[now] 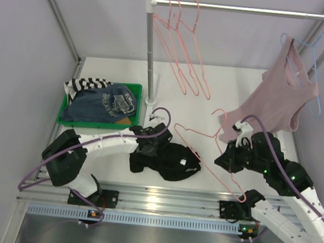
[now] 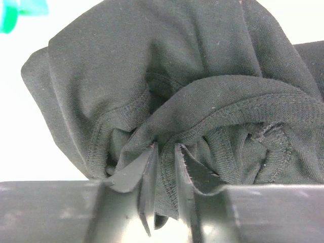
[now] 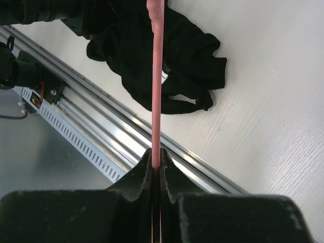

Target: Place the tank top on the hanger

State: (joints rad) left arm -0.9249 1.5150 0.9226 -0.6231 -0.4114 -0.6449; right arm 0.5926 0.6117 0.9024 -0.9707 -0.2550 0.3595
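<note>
Two robot arms work a white desk [image 1: 231,85] beneath a clothes rack, whose upright post [image 1: 149,57] rises near the far left corner and carries a rod [image 1: 247,9] along the far edge. A green tray [image 1: 95,125] at the left edge holds one dark blue printed shirt [image 1: 103,101] and one black-and-white striped garment [image 1: 88,84]. What look like three spare salmon-pink hangers [image 1: 195,81] hang from the rod. Toward the right edge a single light blue hanger [image 1: 317,102] carries one dusty-pink tank top [image 1: 279,98], which drapes just behind the right arm. The one black tank top [image 1: 172,160] lies crumpled at the middle of the near edge, beside the aluminium rail [image 1: 160,199]. The left tool [image 2: 164,152] is buried in the heap's left side. Its jaws stand only narrowly apart, pinching a fold of hemmed fabric that fills the gap between them. The right tool [image 3: 156,154], further toward the right edge, is clamped fully closed on the thin wire of the hanger [image 3: 156,76]. The rest of that hanger's frame reaches across the desk to the tank top's right side, with its hook toward the far edge.
</note>
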